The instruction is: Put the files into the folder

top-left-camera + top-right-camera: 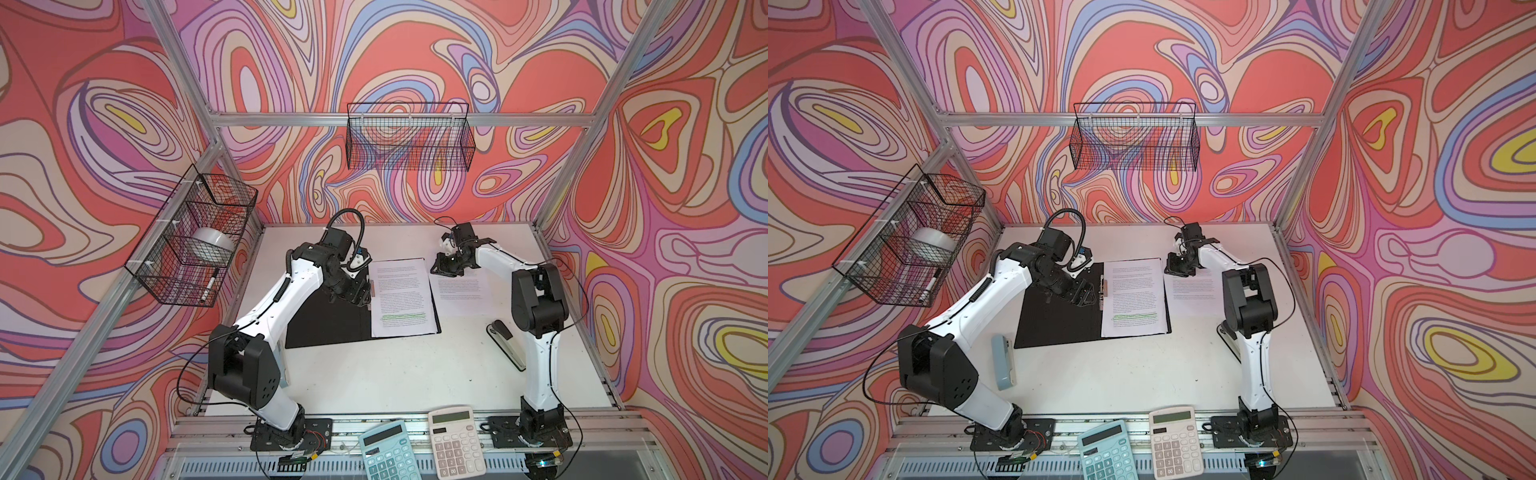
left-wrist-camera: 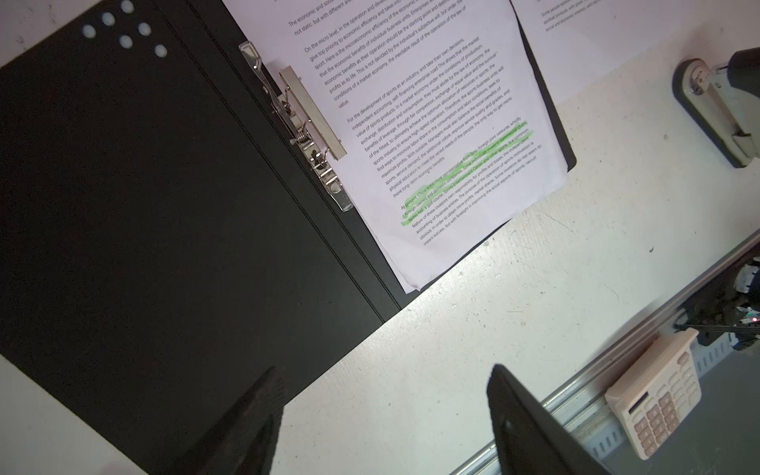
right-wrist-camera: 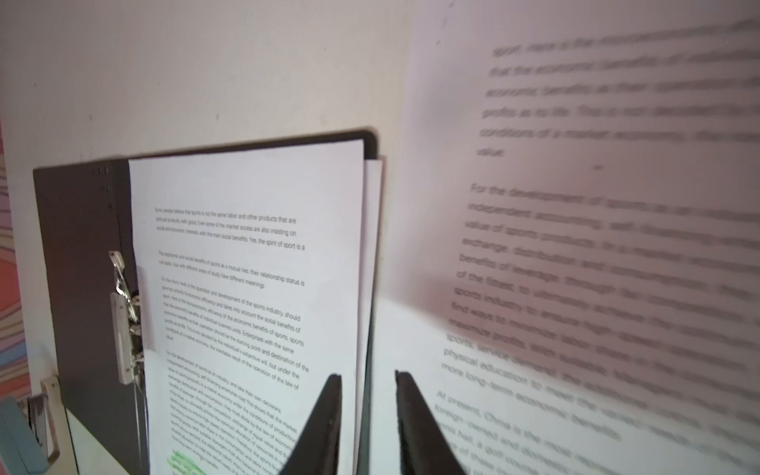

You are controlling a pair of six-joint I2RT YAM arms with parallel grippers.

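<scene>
One loose sheet (image 1: 461, 286) beside the folder (image 1: 324, 324) looked limp and slippery, best edge-pinched; left tool (image 2: 384, 370) gaped wide, right tool (image 3: 368, 374) narrowly, both empty.

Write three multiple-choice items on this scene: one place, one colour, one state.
1. Where does the loose sheet lie relative to the folder?
A. clipped inside it
B. on the table, right of it
C. under its left half

2. What colour marks lines on the folder's top sheet?
A. yellow
B. pink
C. green

3. How is the folder?
A. open flat, black inside up
B. shut
C. standing upright

Key:
1. B: both top views show it on the table beside the folder.
2. C: green highlighted lines show in the left wrist view.
3. A: the black left half and the metal clip are exposed.
</scene>
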